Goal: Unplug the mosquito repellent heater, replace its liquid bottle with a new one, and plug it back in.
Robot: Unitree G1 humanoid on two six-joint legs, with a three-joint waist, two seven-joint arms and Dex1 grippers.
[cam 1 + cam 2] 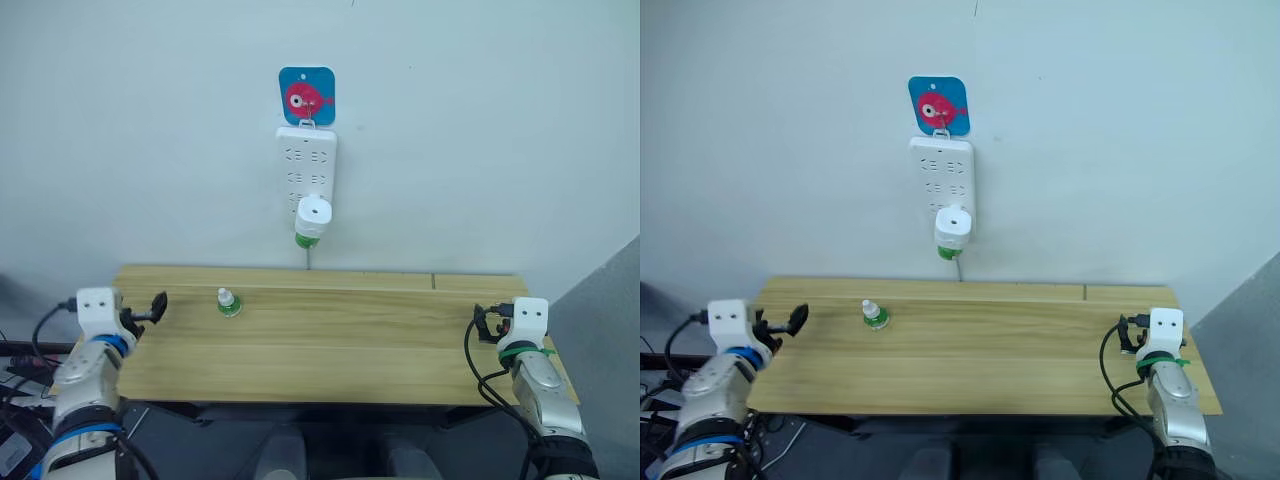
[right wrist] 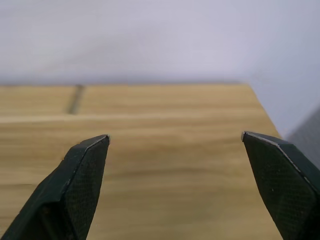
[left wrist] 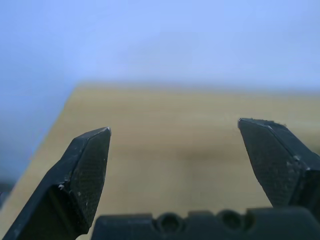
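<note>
The heater was seen plugged into the lowest part of the white power strip on the wall, round top facing out, with a green-collared bottle screwed in beneath it. The strip was hung below a blue square hook plate with a pink fish, and a cord was seen dropping from the strip to behind the table.

A wooden table was set against the wall under the strip. A small spare bottle with a white cap and green base was stood upright on the table, below and to the left of the strip, near the table's back edge. Nothing was touching it.

The left gripper was held over the table's left end, well left of the strip and apart from the spare bottle; in the left wrist view its fingers were spread wide with only tabletop between them. The right gripper was held over the table's right end, well right of the strip; its fingers were likewise spread apart and empty, over bare wood near the table's right edge.
</note>
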